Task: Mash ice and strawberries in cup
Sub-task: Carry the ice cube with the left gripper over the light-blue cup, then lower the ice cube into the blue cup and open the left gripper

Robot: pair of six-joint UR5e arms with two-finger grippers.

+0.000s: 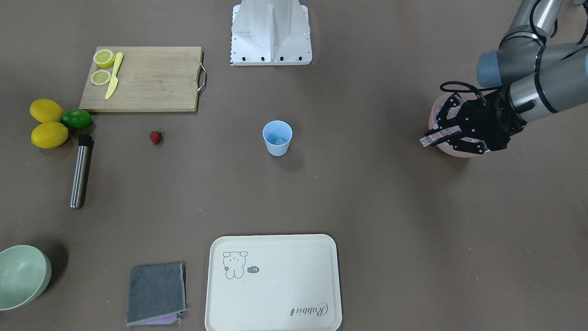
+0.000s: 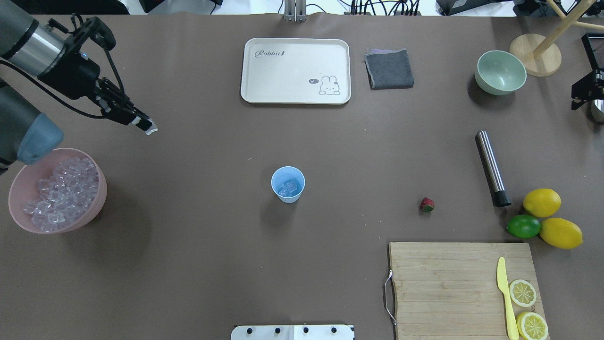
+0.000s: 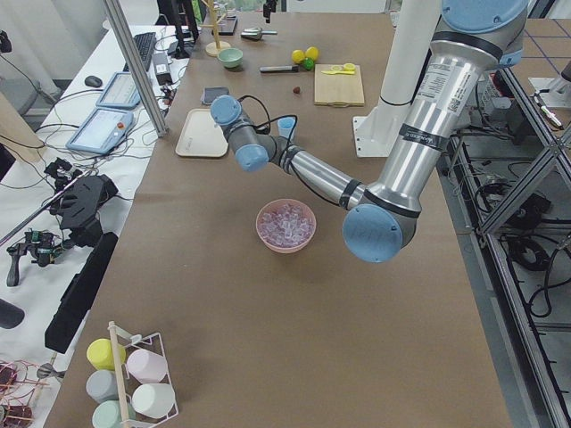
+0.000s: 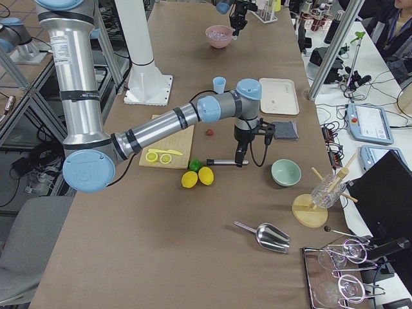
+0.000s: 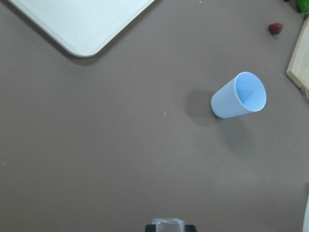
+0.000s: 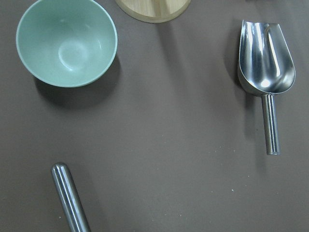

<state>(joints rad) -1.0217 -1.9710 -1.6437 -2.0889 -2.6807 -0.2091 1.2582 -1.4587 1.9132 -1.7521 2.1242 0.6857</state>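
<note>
**Step in hand: ice transfer to the cup.** The left gripper (image 2: pixel 146 126) hangs above bare counter (image 2: pixel 203 245), just beyond the pink bowl (image 2: pixel 96 208) of ice (image 2: pixel 59 193). Its jaws are clenched on one cube (image 5: pixel 165 223). The cup (image 2: pixel 288 184) stands upright near the counter's centre, well apart from the gripper, with a few cubes inside. The strawberry (image 2: pixel 427 204) lies on the counter between cup and muddler (image 2: pixel 490 165), not yet in the cup.

**Procedure, as judged:** carry the cube until it is centred over the cup mouth. Lower it close to the rim without touching, then release. The cup looks light and would likely tip under a side knock. The cube looks slick and may slip if the grip eases early.

The right gripper (image 4: pixel 239 154) hangs high near the muddler. Its jaws are parted wide.

**Surface and room:** the counter is a flat, matt brown sheet. Around it stand aluminium posts and side desks with tablets and cables.
</note>
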